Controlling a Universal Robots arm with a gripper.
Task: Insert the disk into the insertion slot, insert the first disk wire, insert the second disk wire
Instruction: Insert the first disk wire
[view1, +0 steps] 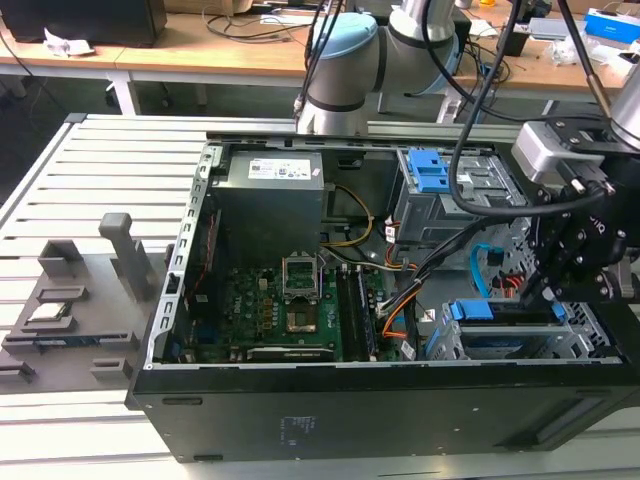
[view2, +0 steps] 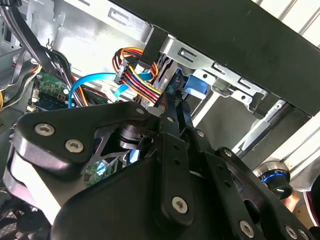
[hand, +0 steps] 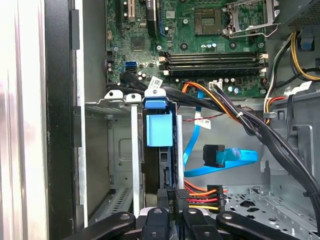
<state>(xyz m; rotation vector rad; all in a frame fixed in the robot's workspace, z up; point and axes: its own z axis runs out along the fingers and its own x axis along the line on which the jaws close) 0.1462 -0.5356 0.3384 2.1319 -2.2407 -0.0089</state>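
Tool (hand: 171, 194) beside disk (hand: 158, 131), second disk wire (hand: 227, 157) loose

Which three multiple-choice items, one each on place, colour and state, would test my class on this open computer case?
1. Where is the disk?
A on the table
B in the slot
C on the motherboard

2. What colour is the second wire?
A red
B green
C light blue

3. How is that wire's plug?
A free, apart from the disk
B pushed into the disk
C pushed into the motherboard

Key:
1 B: the disk's blue carrier stands inside the silver cage.
2 C: the flat cable is light blue.
3 A: the dark plug lies beside the disk with a gap between them.
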